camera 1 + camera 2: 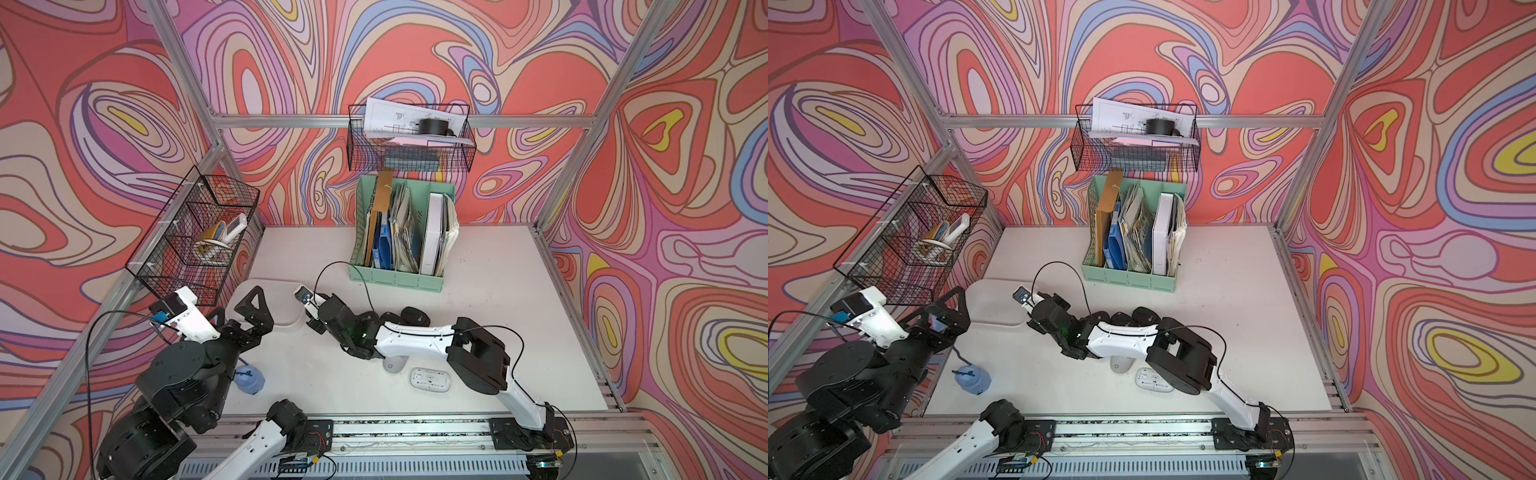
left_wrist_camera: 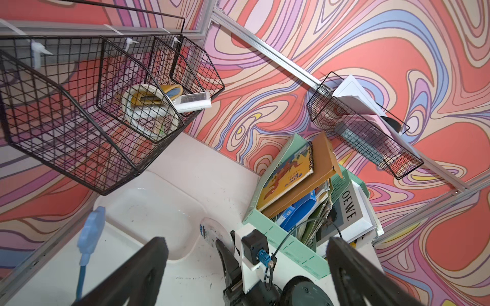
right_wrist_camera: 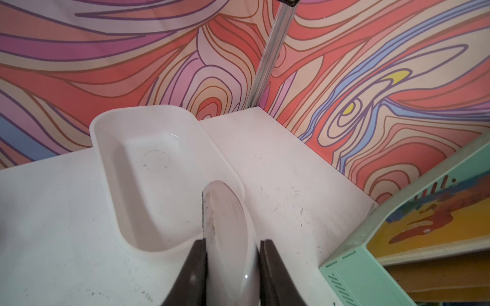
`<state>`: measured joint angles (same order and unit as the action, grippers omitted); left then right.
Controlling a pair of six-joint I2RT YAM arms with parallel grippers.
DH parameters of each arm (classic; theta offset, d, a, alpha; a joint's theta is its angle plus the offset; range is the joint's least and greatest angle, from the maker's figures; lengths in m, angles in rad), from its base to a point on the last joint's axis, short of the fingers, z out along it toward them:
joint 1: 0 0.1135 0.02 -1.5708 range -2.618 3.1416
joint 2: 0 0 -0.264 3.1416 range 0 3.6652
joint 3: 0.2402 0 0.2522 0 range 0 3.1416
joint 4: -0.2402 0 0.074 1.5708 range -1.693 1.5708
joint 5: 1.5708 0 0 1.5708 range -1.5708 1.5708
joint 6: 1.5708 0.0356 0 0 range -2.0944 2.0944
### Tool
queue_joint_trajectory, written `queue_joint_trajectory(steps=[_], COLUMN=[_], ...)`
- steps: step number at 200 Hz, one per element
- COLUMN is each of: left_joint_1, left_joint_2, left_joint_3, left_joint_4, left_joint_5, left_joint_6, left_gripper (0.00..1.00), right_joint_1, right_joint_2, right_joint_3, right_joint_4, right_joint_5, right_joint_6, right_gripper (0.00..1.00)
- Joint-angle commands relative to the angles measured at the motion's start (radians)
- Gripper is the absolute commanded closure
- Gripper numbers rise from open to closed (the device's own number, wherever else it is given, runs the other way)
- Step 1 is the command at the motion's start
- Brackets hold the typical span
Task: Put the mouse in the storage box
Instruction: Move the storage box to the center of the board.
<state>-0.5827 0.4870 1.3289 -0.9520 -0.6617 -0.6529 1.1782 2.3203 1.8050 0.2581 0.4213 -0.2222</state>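
Pinching the white mouse between its dark fingers, the right gripper holds it turned on edge, one finger on the flat underside and one on the curved back. One end of the mouse sits between the jaws. The other end juts out past the fingertips and overlaps the rim of the storage box at the corner nearest the green file rack. Whether the mouse touches that rim cannot be told. The box lies by the left edge of the bench, beneath a black wire basket. The left gripper hangs over the box's near left corner, jaws spread wide, apart from the mouse.
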Motion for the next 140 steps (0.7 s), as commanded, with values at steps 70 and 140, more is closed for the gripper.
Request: queue_joint_trajectory(steps=[70, 140], left_joint_1=[0.004, 0.004], left_joint_2=[-0.069, -0.089], left_joint_3=[-0.011, -0.05], left_joint_4=[-0.067, -0.067], left_joint_5=[-0.088, -0.116], left_joint_6=[0.09, 0.108], left_gripper=[0.01, 0.01], right_joint_1=[0.031, 0.03], right_joint_2=[0.409, 0.351], right_joint_3=[0.603, 0.494], right_joint_4=[-0.257, -0.296], right_joint_5=[0.021, 0.069], right_joint_6=[-0.203, -0.27], right_gripper=[0.93, 0.93])
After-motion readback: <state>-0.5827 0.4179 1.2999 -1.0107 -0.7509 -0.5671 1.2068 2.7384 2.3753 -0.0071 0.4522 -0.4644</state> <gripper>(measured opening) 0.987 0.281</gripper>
